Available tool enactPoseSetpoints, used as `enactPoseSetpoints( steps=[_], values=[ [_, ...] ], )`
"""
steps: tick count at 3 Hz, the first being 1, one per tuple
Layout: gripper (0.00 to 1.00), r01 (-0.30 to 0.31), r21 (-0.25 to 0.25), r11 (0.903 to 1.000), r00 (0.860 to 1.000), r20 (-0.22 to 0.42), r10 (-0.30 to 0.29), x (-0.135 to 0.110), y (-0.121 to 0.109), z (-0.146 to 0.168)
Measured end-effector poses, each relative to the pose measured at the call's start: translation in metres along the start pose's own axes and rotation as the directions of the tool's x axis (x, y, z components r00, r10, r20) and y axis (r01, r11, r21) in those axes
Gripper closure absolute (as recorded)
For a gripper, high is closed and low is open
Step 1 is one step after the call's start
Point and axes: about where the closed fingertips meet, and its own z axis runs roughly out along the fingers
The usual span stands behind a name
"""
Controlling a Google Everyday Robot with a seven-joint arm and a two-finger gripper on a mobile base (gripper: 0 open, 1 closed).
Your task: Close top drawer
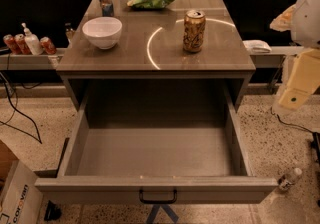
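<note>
One open top drawer [155,154], gripper [295,89] right

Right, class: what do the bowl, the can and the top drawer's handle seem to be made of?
Bowl: probably glazed ceramic, white and glossy; plastic possible. Can: metal, likely aluminium, shiny rim, printed gold sides. Handle on the top drawer: dark slim bar, perhaps painted metal. The gripper hangs at the right edge, clear of the drawer.

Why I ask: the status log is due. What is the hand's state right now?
The hand: fully open. It hangs at the right edge of the view, apart from the pulled-out top drawer.
</note>
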Motion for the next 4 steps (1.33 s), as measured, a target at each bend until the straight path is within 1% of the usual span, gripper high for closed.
enactPoseSetpoints(
  steps=[1, 2, 3, 4],
  values=[
    [0.0, 0.0, 0.0, 1.0, 1.0, 0.0, 0.0, 0.0, 0.0, 0.0],
    [0.14, 0.001, 0.009, 1.0, 1.0, 0.003, -0.001, -0.001, 0.0, -0.002],
    [0.37, 0.036, -0.007, 0.9993, 0.999, 0.016, -0.036, -0.005, 0.008, 0.001],
    [0.61, 0.079, -0.059, 0.9951, 0.996, 0.052, -0.076, -0.005, 0.023, 0.008]
  ],
)
